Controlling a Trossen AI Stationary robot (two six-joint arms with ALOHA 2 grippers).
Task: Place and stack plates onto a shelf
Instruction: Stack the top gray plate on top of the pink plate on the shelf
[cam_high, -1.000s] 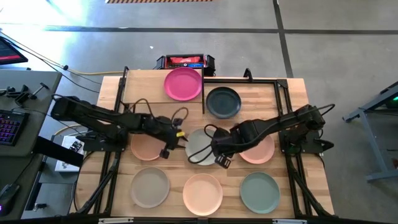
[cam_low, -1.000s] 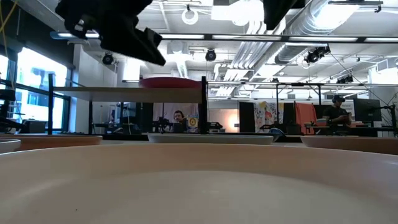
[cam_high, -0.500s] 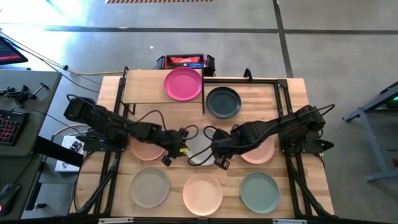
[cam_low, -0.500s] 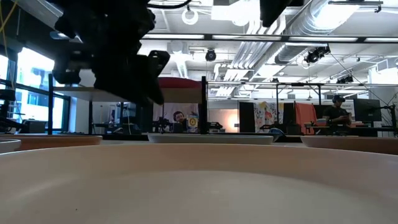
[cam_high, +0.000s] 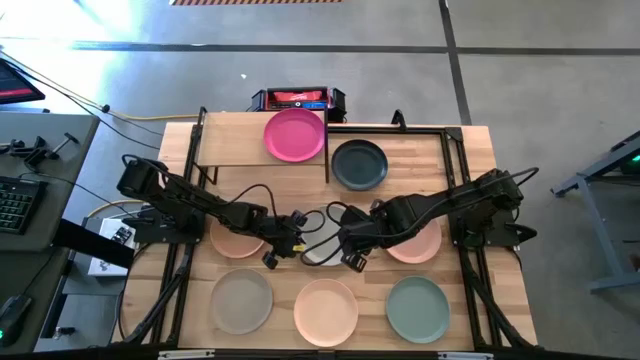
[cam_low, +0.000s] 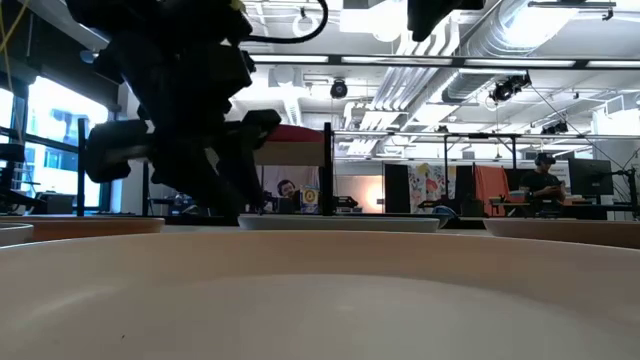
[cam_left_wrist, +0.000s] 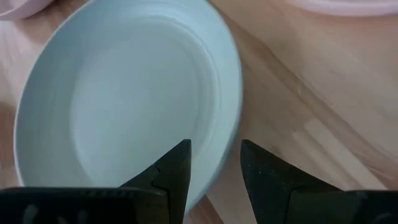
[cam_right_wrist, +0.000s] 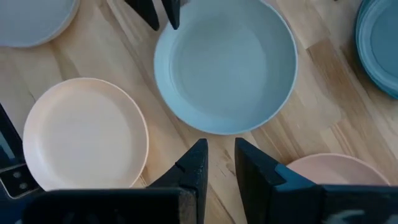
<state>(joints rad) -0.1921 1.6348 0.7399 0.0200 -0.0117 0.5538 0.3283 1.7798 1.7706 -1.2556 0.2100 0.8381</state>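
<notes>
plate: pale sage round matte plate (cam_left_wrist: 124, 99), stiff, light, slick; grip rim
left pincer (cam_left_wrist: 214, 163): apart, straddling rim
right pincer (cam_right_wrist: 219, 163): apart, beside it

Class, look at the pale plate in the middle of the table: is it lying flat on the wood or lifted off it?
Flat on the wood. The pale plate rests on the table; the left gripper has open jaws straddling its rim.

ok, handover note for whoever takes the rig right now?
Left pincer: open, fingers straddling the rim of the pale plate at table centre, not closed yet.
Right pincer: open, hovering by the same plate's opposite edge.
Done: magenta plate on the shelf.
Left: dark grey plate beside the shelf and the other six on the table, none stacked.
</notes>
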